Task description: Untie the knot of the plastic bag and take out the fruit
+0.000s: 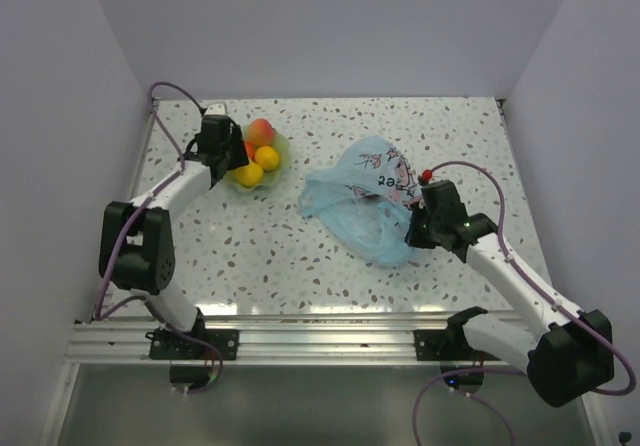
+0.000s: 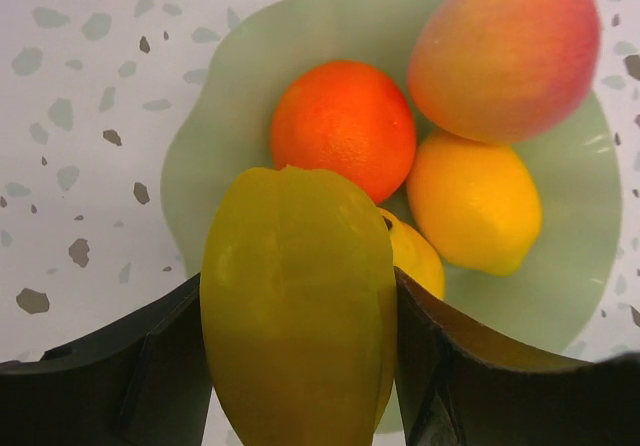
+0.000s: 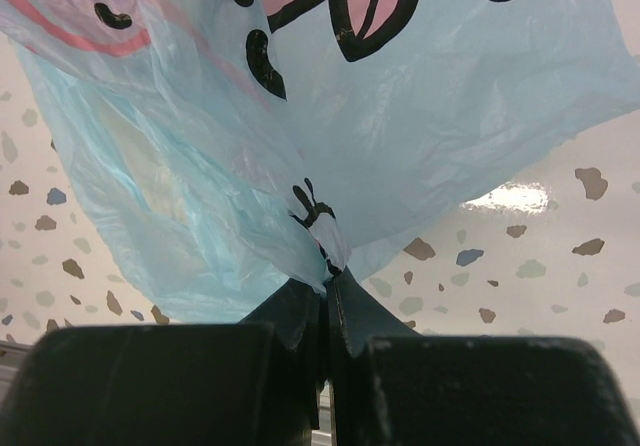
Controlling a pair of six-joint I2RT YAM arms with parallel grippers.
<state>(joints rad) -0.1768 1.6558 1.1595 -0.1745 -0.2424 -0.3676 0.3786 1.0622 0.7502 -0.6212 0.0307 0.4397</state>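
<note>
1. Speckled table (image 1: 250, 256) carries everything; the arm bases sit at its 6 o'clock edge.
2. Bag (image 1: 365, 201), thin light-blue film with a pink-and-dark print, lies slack and crumpled toward the table's 3 o'clock. It is well apart from the bowl, at the bowl's 4 o'clock.
3. Bowl (image 1: 280, 151), pale green with a wavy rim, stands at the table's 11 o'clock and holds the fruit.
4. Right gripper (image 1: 414, 234) meets the bag at its 4 o'clock edge. In the wrist view its fingers are pressed together, pinching a fold of the film, and the bag spreads away from them toward 12 o'clock.
5. Left gripper (image 2: 297, 296) is at the bowl's 9 o'clock in the top view. Its fingers stand fairly wide, clamped on either side of a yellow-green fruit (image 2: 295, 256).
6. That ribbed fruit is over the bowl's 6 o'clock part in the wrist view; whether it touches the bowl cannot be told.
7. Beyond it lie a peach-pink fruit (image 2: 505, 51) at 1 o'clock, an orange (image 2: 343, 126) at 12, and a lemon (image 2: 473, 206) at 2, all touching.
</note>
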